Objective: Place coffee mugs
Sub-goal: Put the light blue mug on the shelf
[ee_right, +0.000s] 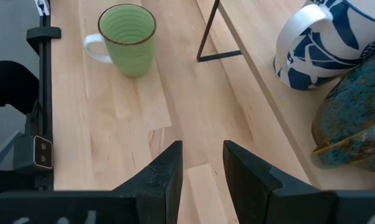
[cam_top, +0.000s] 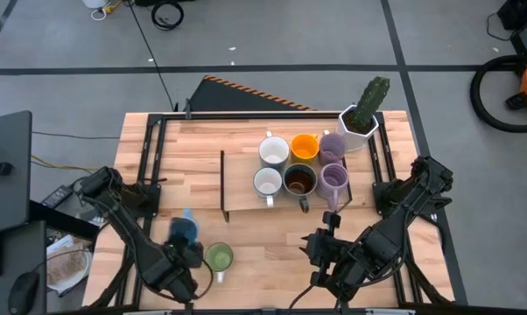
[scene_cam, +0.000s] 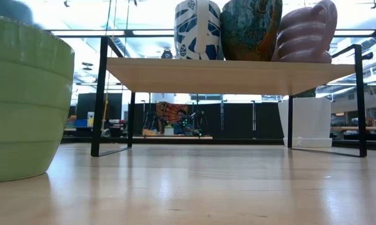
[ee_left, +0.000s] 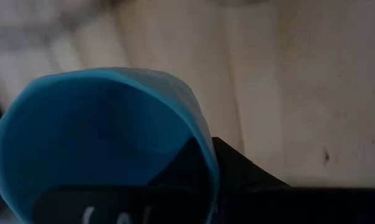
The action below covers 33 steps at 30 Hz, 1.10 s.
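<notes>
The left tool (cam_top: 186, 249) is pinched on the rim of the blue mug (cam_top: 184, 229), one finger inside, apparently to carry it. The green mug (cam_top: 218, 256) stands just beside on the bench (cam_top: 272, 241). The right tool (cam_top: 323, 245) waits, fingers spread, near the shelf (cam_top: 246, 197) holding six mugs.

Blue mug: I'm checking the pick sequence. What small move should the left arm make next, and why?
Probably lift it straight up. The left end effector looks closed on the blue mug rim, one finger inside, well above the table beside the green mug. The shelf holding six mugs stands higher, so it needs height first.
</notes>
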Available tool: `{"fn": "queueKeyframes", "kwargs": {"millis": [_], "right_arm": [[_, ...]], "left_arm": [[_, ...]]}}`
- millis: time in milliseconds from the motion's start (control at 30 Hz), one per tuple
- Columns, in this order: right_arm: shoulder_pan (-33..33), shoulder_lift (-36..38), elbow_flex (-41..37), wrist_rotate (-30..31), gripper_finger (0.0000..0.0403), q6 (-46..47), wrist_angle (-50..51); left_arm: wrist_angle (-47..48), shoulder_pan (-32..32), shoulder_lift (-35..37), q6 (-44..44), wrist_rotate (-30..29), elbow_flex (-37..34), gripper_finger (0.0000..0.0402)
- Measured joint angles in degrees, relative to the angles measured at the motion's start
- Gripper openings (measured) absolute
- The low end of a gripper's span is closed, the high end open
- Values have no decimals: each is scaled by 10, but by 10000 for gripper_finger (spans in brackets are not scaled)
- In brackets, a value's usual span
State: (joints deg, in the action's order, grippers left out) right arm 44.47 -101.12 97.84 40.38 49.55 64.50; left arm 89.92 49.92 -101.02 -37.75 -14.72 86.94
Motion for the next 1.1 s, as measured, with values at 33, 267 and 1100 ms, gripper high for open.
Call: {"fn": "queueKeyframes", "kwargs": {"millis": [33, 267, 1100], "right_arm": [[-1, 0, 0, 0, 121, -2, 0], [-4, 0, 0, -10, 121, -3, -1], [-5, 0, 0, -21, 120, 19, -2]], "left_arm": [[-10, 0, 3, 48, -11, 4, 26], [-2, 1, 9, 219, -118, 35, 29], [2, -201, 74, 383, -50, 233, 28]]}}
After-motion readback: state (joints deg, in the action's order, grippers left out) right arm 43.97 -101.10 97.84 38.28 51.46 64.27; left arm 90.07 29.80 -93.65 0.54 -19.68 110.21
